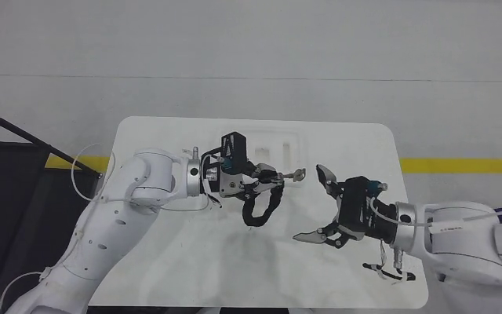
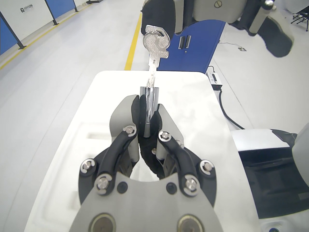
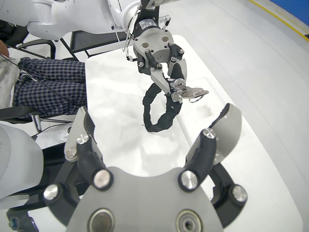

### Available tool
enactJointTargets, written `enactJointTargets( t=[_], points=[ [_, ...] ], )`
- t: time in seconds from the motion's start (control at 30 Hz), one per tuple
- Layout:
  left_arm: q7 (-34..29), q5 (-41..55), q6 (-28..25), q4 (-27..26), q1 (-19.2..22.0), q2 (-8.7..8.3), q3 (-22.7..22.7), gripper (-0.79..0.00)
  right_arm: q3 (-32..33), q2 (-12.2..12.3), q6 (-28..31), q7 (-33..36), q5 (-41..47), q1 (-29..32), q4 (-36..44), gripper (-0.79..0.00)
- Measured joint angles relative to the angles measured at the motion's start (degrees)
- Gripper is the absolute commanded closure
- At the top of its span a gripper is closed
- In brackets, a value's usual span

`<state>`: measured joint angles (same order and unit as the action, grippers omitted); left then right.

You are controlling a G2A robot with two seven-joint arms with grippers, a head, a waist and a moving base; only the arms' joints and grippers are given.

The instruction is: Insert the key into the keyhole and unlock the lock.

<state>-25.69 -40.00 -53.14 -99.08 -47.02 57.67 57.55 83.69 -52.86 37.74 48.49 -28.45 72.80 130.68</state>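
Chrome-barrelled lock [image 2: 149, 105], over the white desk [image 1: 204, 267], is clamped in the closed jaws of the left gripper [image 1: 265, 182], with the key [image 2: 156, 43] seated in its keyhole. The right gripper [image 1: 312, 204] is held just beyond, jaws wide open; the key head should be gripped squarely and turned about its own axis.

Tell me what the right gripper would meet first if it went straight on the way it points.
Probably the key, sticking out of the lock clamped in the left gripper. The open right gripper faces it, though the top view sets the key nearer one finger than the middle.
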Motion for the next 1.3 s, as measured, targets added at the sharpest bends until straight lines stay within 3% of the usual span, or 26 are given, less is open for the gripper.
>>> enactJointTargets(
  t=[0.23, 0.47, 1.0, 1.3],
  points=[
    [-5.36, 3.23, 1.57, 0.43, 2.99, 0.31, -2.24, 0.000, -1.35, -0.13, -1.39, -4.44, -7.62, 1.52, 3.10, -0.785],
    [-6.78, 3.11, 1.97, 0.83, 4.05, 0.57, -3.69, 0.000, -2.11, -0.03, -2.19, -5.04, -9.35, 1.77, 3.65, -0.785],
    [-6.06, -0.56, 0.97, 0.13, 4.99, 0.83, -4.64, 0.000, -6.34, 0.31, -3.82, 0.27, -6.17, -0.89, 2.24, -0.785],
    [-5.89, -1.89, 1.07, 0.16, 4.83, 0.78, -4.59, 0.000, -6.42, 0.50, -7.20, 2.20, -9.64, -2.35, 3.45, -0.785]
  ],
)
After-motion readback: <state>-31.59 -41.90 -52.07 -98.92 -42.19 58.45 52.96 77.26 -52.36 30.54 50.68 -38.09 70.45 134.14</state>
